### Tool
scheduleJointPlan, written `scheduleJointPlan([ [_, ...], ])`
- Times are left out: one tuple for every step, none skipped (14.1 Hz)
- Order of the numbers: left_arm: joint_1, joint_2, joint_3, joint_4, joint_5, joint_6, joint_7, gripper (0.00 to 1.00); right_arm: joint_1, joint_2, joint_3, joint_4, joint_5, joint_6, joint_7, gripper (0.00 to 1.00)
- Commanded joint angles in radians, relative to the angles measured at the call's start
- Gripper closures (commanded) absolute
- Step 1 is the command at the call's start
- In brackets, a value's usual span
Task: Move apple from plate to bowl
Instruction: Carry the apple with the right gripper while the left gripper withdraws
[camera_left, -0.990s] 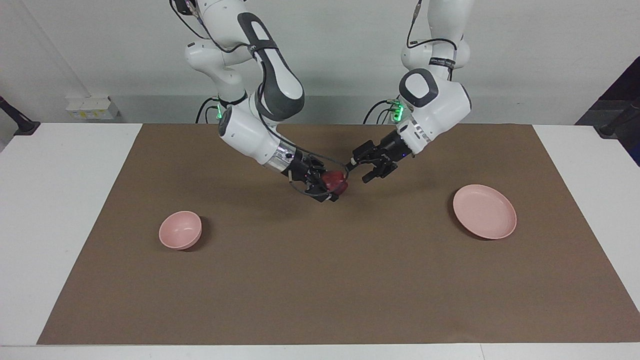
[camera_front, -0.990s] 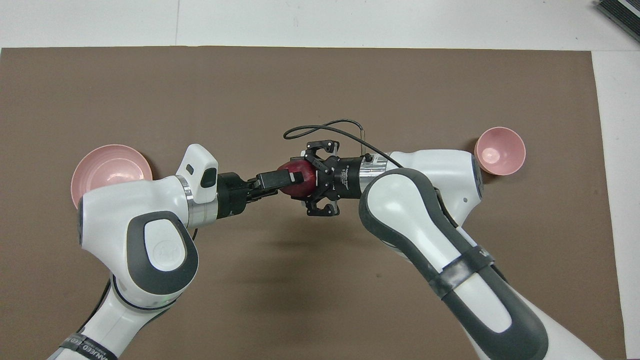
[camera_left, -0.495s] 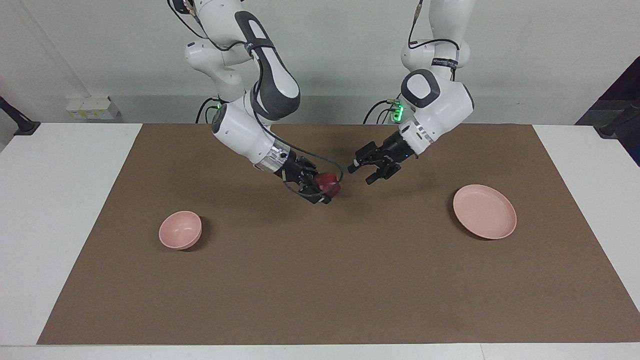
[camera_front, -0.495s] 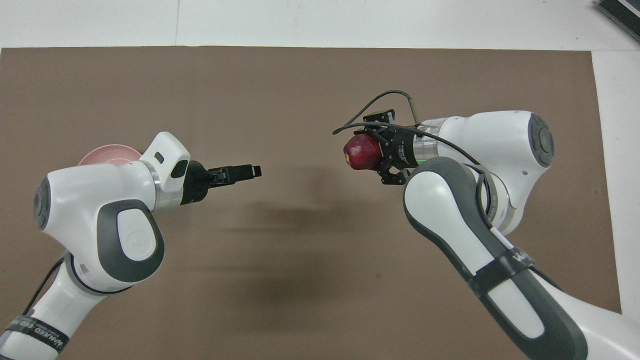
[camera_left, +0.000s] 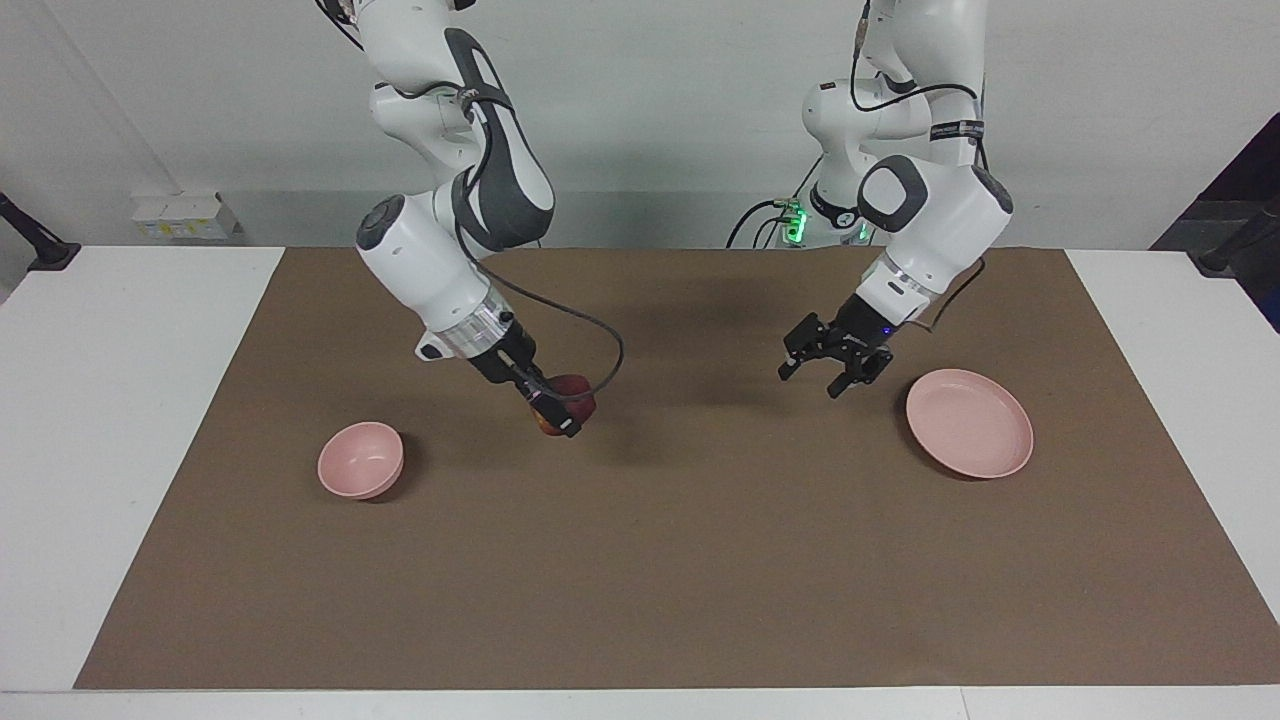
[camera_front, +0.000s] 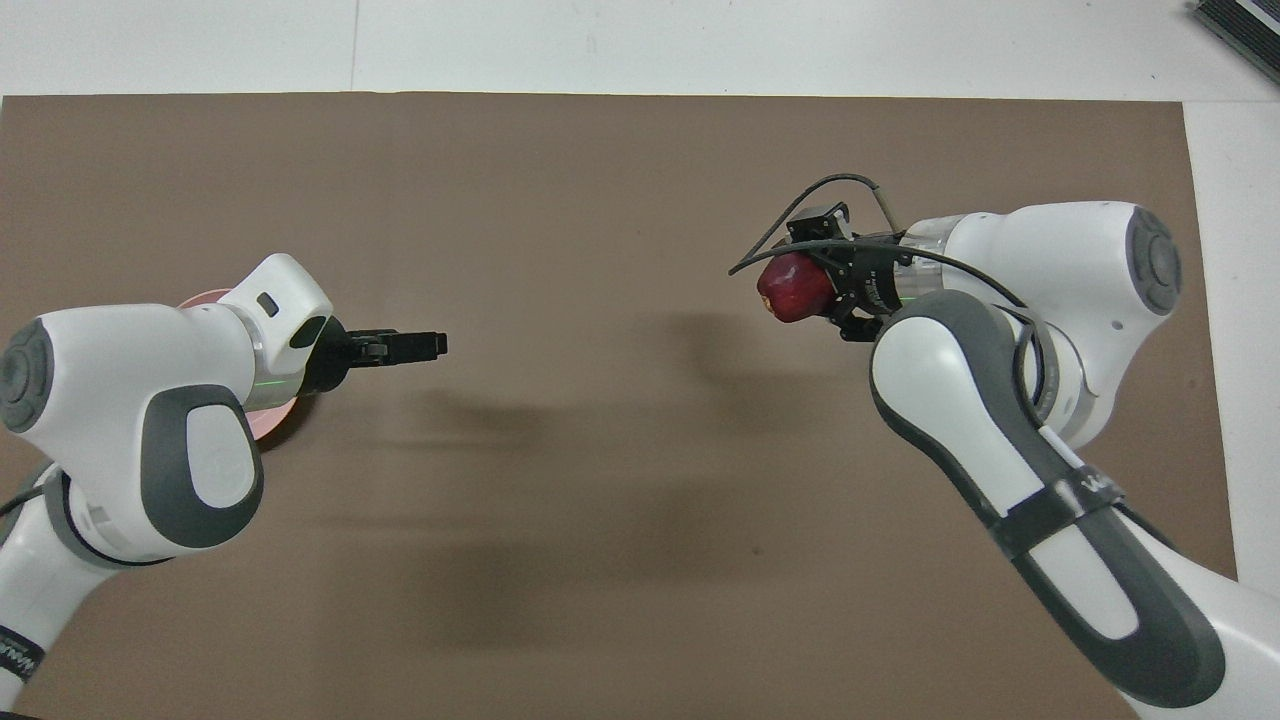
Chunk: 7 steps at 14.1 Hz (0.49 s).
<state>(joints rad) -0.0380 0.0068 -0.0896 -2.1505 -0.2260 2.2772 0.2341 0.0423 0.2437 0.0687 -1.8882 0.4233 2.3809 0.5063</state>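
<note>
Facing view shows the small round dark red apple (camera_left: 570, 397) pinched in the right gripper (camera_left: 556, 405), up in the air over the brown mat (camera_left: 640, 560), between the two dishes and toward the small deep pale pink bowl (camera_left: 361, 459). The fingers clamp it from both sides, probably so it cannot roll free while carried. That bowl sits empty, ready to receive it. The left gripper (camera_left: 838, 372) hangs with fingers spread, holding nothing, beside the flat pale pink plate (camera_left: 969, 422), which is bare.
</note>
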Motion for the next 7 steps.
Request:
scheduleJointPlan([
  [-0.002,0.022,0.037,0.096,0.14,-0.086,-0.004,0.0,-0.068,0.008,0.014,0.012,-0.117,0.009,-0.174,1.0],
  [-0.003,0.015,0.054,0.135,0.154,-0.132,-0.004,0.0,-0.084,0.014,0.014,0.014,-0.182,0.018,-0.219,1.0],
  [-0.005,0.015,0.065,0.191,0.186,-0.195,-0.003,0.0,-0.105,0.016,0.013,0.014,-0.242,0.021,-0.239,1.0],
  [-0.006,0.013,0.073,0.262,0.227,-0.275,-0.004,0.0,-0.123,0.016,0.013,0.014,-0.312,0.023,-0.244,1.0],
  [-0.006,0.015,0.074,0.335,0.243,-0.354,-0.003,0.0,-0.133,0.019,0.014,0.011,-0.378,0.05,-0.246,1.0],
  [-0.005,0.018,0.074,0.41,0.241,-0.437,-0.004,0.0,-0.14,0.019,0.013,-0.005,-0.432,0.101,-0.247,1.0],
  [-0.006,0.022,0.077,0.475,0.243,-0.511,-0.004,0.0,-0.15,0.019,0.013,-0.012,-0.475,0.127,-0.247,1.0],
])
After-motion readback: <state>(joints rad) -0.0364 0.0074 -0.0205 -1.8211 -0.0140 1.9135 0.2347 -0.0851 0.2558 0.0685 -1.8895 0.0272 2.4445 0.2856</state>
